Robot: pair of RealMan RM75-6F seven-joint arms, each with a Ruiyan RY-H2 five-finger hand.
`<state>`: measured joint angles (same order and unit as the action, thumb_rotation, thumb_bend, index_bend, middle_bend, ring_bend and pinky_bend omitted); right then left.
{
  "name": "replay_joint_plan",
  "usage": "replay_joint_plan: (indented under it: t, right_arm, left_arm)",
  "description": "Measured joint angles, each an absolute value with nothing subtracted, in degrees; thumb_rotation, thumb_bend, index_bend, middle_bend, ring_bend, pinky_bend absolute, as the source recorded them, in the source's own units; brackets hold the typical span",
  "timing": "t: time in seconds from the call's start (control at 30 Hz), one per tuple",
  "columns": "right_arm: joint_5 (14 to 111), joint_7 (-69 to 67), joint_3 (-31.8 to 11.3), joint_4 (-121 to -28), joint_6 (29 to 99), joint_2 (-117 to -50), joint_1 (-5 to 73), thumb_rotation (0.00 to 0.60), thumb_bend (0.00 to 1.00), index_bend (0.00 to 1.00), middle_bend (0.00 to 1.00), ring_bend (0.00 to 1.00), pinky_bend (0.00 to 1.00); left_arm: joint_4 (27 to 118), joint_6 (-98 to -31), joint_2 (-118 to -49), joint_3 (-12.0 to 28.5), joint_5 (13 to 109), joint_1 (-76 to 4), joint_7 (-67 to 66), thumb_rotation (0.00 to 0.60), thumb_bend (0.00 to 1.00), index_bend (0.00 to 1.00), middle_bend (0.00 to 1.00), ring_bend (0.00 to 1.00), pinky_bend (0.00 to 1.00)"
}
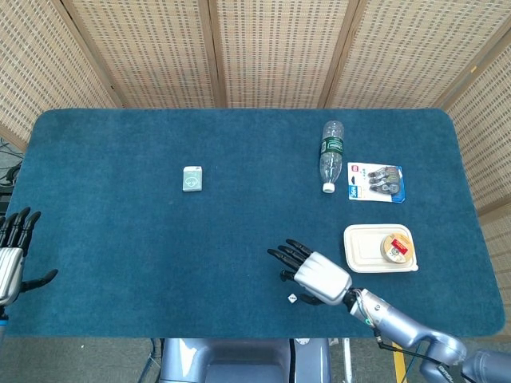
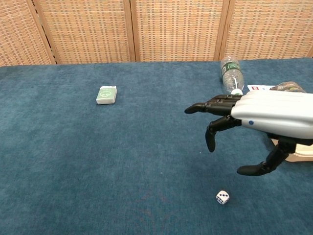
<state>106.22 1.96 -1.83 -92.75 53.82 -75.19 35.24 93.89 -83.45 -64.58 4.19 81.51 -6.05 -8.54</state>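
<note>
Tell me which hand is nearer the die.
Right. The right hand hovers open just above and beside the die; the left hand sits far off at the table's left edge.

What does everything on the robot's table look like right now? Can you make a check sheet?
Surface: blue table, carpet-like cover.
Job's things: white die near the front edge, just below and apart from the right hand.
Clutter: small green box; bottle lying down; blister pack; lidded food tray with a roll of tape on top.
Hands: right hand hovers over the die, fingers spread, holding nothing; left hand at the table's left edge, fingers apart, holding nothing.
Cables: thin wire along the right arm.
Surroundings: woven wicker screens behind the table.
</note>
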Motion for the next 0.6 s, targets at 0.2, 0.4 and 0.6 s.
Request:
replay_joint_plan:
  t: [0.2,0.4,0.6]
  right_arm:
    - [101.2,4.6,-1.8,-90.8,50.4,-78.7,36.2,0.6,0.35,0.39,0.0,0.0,0.0]
    - [97.2,7.4,-1.4,-88.9,48.3,-81.8,36.5,0.6,0.35,0.39,0.0,0.0,0.0]
    - [96.9,9.4,0.9,-88.0,48.5,-83.1,36.3,0.6,0.35,0.39,0.0,0.0,0.0]
  left_arm:
    - [94.1,-83.2,-64.2,4.3,81.2,-6.2,-8.1,0.6,0.0,0.0,0.0,0.0,0.0]
    - [94.1,-82.9,-64.1,4.2,81.1,-6.3,-8.0,0.6,0.0,0.0,0.0,0.0,0.0]
    - [94.2,-82.7,-64.1,4.1,81.0,-6.4,-8.2,0.6,0.0,0.0,0.0,0.0,0.0]
